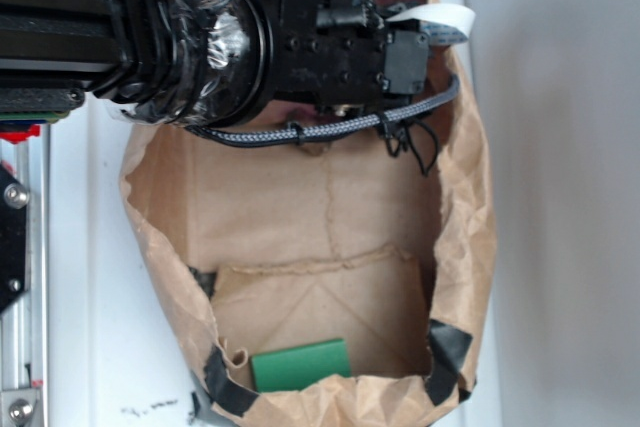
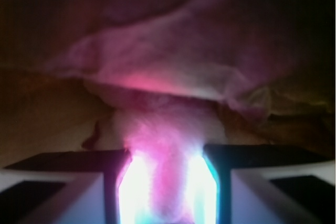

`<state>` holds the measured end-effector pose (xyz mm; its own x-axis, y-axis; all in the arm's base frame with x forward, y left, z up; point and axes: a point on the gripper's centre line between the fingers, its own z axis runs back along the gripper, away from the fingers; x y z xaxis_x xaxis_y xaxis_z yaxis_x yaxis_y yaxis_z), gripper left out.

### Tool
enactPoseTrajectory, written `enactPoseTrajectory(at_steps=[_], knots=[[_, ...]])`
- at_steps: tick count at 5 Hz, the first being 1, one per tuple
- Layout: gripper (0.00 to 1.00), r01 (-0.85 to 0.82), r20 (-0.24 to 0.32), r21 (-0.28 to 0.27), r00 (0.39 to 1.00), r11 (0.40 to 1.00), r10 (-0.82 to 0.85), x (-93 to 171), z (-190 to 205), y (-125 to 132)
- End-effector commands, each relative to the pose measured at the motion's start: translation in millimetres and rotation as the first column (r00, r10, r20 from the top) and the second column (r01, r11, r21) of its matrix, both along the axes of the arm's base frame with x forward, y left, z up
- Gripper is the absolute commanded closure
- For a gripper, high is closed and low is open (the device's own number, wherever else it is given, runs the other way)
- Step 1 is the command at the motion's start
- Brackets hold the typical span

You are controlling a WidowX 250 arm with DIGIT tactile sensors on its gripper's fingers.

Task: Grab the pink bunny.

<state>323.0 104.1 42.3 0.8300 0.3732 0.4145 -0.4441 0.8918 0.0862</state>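
From the exterior view the arm (image 1: 180,42) reaches in from the left, its wrist wrapped in crinkled clear plastic, and its black head sits over the top end of a brown paper bag (image 1: 470,227); the fingertips themselves are hidden there behind the head, and nothing pink shows. The wrist view gives what the other cannot — the pink bunny (image 2: 168,129) lies right in front of the camera, its fuzzy body pinched between the two fingers (image 2: 110,187), which glow bright white and teal on their inner faces; the gripper (image 2: 167,192) is closed narrow on the plush, pads touching it on both sides. A long pale-edged ear or fold spreads above the body, blurred and dim, with brown paper behind it.

The bag lies open on a white surface, its rim rolled and held with strips of black tape (image 1: 448,352); inside, the creased brown floor is mostly bare, with a green block (image 1: 300,365) near the lower rim, well apart from the arm. A braided cable (image 1: 330,129) loops under the head; a metal rail (image 1: 25,277) runs down the left edge; the wall at right is plain white.
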Motion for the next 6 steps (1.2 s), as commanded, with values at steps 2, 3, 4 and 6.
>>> enactPoseTrajectory(at_steps=[2,3,4,6], knots=[[1.00,0.211,0.105,-0.193,0.975,0.958,-0.194,-20.4,75.9,-53.7],[1.00,0.249,0.118,-0.205,0.966,0.947,-0.228,-24.9,94.0,-69.0],[1.00,0.279,0.127,-0.232,0.959,0.932,-0.255,-27.0,109.8,-78.0],[1.00,0.346,0.094,-0.211,0.938,0.914,-0.333,-33.5,140.3,-102.2]])
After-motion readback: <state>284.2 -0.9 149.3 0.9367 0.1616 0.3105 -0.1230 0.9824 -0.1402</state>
